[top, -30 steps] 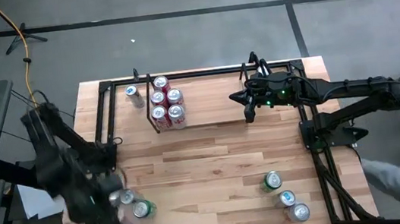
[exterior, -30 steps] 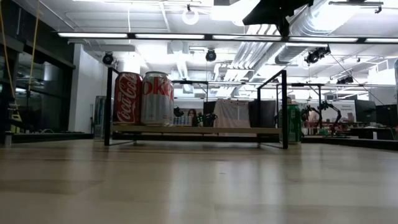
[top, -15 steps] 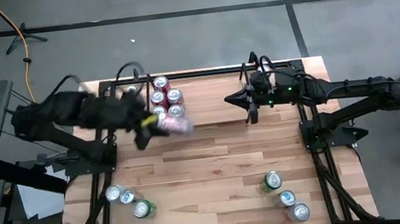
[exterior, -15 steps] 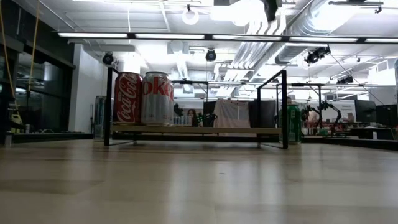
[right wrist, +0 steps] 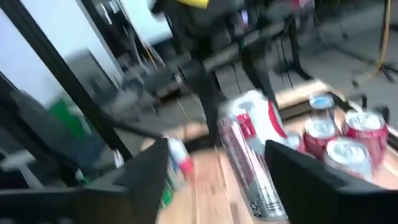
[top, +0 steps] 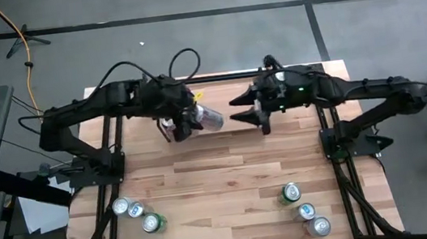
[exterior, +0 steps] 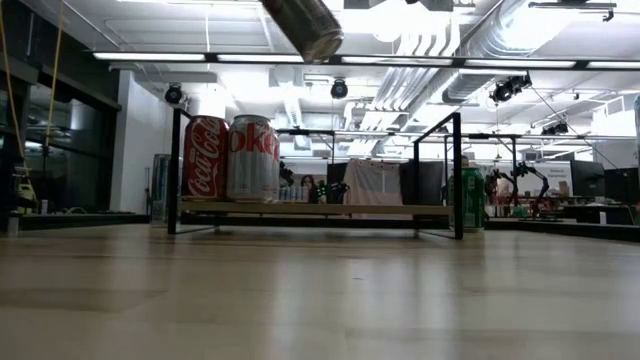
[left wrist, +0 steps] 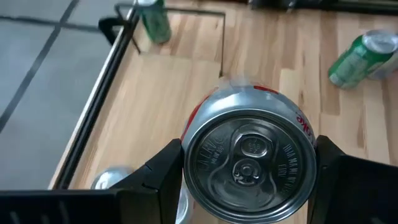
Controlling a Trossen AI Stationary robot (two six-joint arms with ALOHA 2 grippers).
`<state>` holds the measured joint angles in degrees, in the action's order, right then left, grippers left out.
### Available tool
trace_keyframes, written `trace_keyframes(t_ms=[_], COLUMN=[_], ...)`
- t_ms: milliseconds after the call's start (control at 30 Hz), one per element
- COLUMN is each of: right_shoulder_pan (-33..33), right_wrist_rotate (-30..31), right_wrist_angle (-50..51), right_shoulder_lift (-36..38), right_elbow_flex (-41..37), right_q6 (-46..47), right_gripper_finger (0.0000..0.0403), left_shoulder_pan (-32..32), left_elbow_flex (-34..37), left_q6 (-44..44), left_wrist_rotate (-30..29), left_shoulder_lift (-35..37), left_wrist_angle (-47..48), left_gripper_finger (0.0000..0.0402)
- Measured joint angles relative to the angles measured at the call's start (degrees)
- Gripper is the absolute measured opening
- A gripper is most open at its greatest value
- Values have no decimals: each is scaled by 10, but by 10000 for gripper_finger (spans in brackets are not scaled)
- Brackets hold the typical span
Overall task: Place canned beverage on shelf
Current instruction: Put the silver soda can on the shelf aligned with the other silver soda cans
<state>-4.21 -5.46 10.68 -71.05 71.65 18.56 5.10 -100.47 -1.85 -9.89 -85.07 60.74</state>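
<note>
1. The shelf [top: 222,126] is set along the far edge of the counter [top: 221,184], across its middle.
2. A cluster of cans [exterior: 230,158] is stood at the shelf's left end.
3. One can [top: 207,119] is held lying sideways above the shelf by the left gripper [top: 185,123], beside the cluster.
4. The right gripper [top: 243,108] is placed just right of that can, facing it.
5. Three cans [top: 135,212] are grouped at the counter's near left, three more [top: 304,208] at its near right.

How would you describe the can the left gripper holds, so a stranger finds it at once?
Start at the shelf along the table's far edge. Above it the left gripper holds a silver can on its side. Unlike the others, it stands on nothing.
</note>
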Motion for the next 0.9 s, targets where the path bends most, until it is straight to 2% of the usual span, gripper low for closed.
trace_keyframes(t_ms=[100, 167, 367, 567, 733, 900], right_shoulder_pan=[2, 1, 1, 1, 1, 1], right_wrist_rotate=[16, 18, 18, 38, 94, 95], right_wrist_angle=[109, 176, 301, 331, 331, 304], right_shoulder_lift=[-51, -83, -165, -223, -247, -267], right_elbow_flex=[78, 131, 257, 314, 317, 317], right_q6=[-42, -75, -159, -210, -221, -221], right_gripper_finger=[317, 341, 359, 360, 360, 360], left_shoulder_pan=[5, 6, 5, 5, 5, 5], left_elbow_flex=[0, 0, 0, 0, 0, 0], left_q6=[11, 12, 16, 21, 21, 32], left_wrist_rotate=[1, -6, -25, -27, -27, -27], left_shoulder_lift=[-2, -2, -2, -1, 9, 15], left_wrist_angle=[-15, -18, -19, -21, -23, -34], left_gripper_finger=[154, 154, 154, 154, 154, 154])
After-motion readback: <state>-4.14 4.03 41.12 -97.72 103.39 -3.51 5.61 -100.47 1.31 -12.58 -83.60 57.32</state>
